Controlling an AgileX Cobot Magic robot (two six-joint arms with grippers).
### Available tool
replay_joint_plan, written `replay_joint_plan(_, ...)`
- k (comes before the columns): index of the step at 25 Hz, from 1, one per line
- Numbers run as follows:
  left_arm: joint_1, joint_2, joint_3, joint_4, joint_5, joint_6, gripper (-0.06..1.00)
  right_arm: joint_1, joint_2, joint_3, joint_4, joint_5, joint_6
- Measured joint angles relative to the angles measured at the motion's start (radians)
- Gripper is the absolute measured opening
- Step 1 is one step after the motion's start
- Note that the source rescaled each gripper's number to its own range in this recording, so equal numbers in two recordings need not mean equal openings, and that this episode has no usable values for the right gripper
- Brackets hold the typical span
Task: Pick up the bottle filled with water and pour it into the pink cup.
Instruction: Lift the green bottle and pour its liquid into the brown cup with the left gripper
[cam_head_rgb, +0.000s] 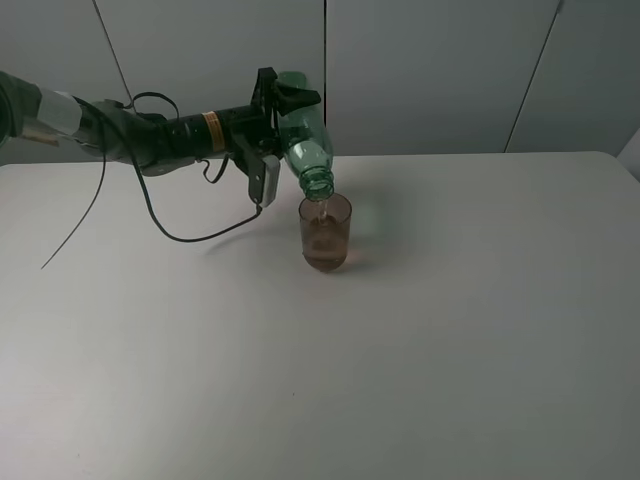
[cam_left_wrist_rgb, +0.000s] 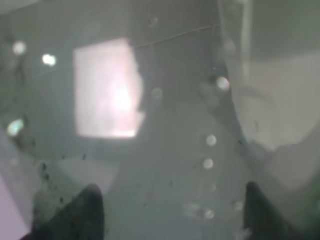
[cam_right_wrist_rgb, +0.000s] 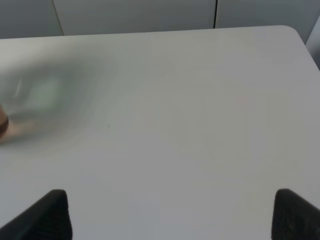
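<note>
My left gripper (cam_head_rgb: 283, 108) is shut on the green transparent bottle (cam_head_rgb: 305, 145) and holds it tilted steeply, neck down. The bottle's open mouth sits just above the rim of the pink cup (cam_head_rgb: 326, 233), and a thin stream of water runs into the cup. The cup stands upright on the white table (cam_head_rgb: 450, 330) and holds some liquid. In the left wrist view the bottle's wet green wall (cam_left_wrist_rgb: 165, 150) fills the picture between the dark fingertips (cam_left_wrist_rgb: 85, 210). The right wrist view shows the open right gripper (cam_right_wrist_rgb: 170, 215) over bare table, with the cup's edge (cam_right_wrist_rgb: 3, 125) at the side.
A black cable (cam_head_rgb: 190, 235) hangs from the left arm and loops onto the table left of the cup. A grey panelled wall (cam_head_rgb: 430, 70) stands behind the table. The table's far right corner (cam_head_rgb: 610, 160) is rounded.
</note>
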Motion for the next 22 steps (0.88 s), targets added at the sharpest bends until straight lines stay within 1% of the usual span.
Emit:
replay_joint_plan(13, -0.018, -0.048, -0.001, 0.036, 0.002, 0.021, 0.0, 0.0, 0.0, 0.0, 0.0, 0.0, 0.0)
replay_joint_plan(22, -0.018, -0.048, -0.001, 0.057, 0.03, 0.093, 0.0, 0.0, 0.0, 0.0, 0.0, 0.0, 0.0)
